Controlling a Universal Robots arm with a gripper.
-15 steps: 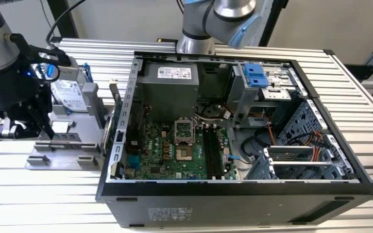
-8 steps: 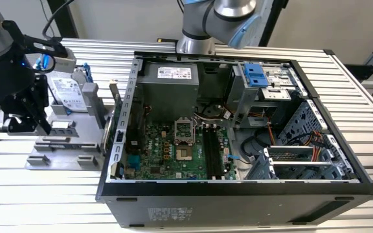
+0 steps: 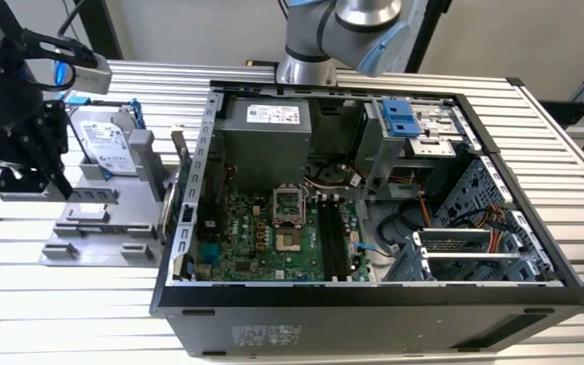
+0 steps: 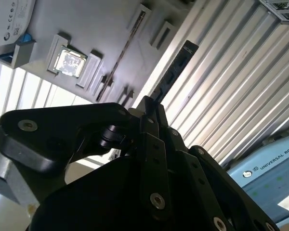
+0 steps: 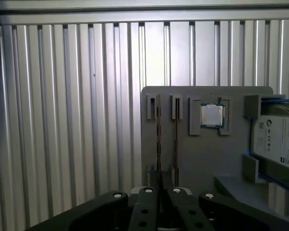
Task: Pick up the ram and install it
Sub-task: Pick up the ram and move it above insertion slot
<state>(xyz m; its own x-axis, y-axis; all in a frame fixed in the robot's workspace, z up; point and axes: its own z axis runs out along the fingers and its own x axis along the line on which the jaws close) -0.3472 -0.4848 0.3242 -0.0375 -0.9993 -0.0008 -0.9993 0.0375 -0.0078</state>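
End effector: the black two-finger end effector (image 4: pixel 149 109) has its fingers drawn together on the middle of the ram, so the grip is judged closed on it.
Ram: a long, narrow, thin dark circuit-board stick (image 4: pixel 173 70). It lies level across the fingertips, sticking out on both sides, above the edge of the holder plate. Whether it is fully clear of its cradle cannot be told.
Holder plate: a flat grey plastic fixture plate (image 5: pixel 207 163). It carries a second thin memory stick (image 5: pixel 176 144) just beside the held one, a square silver processor chip (image 5: pixel 212 115) and a silver hard drive in a blue frame (image 5: pixel 279 139).
Table: a ribbed aluminium table (image 5: pixel 62 120) bearing both the plate and the case.
Destination: the black memory slots (image 3: pixel 334 236) on the large green motherboard (image 3: pixel 256 236). They sit inside the open black computer case (image 3: pixel 373 308), well apart from the end effector and toward the exterior view's right.
Risk, pivoting: the ram is pinched near its middle only, so the free ends may swing in the fingers and arrive skewed.
Risk, neighbour: a sideways move made while low could drag the second memory stick from its cradle.
Risk, case wall: a low carry could strike the case rim nearest the plate.
Risk, seating: a tilted or reversed stick pressed down would jam against the slot, stressing the board.
Risk, cables: the loose cable bundle (image 3: pixel 338 176) near the slots could snag a free end.
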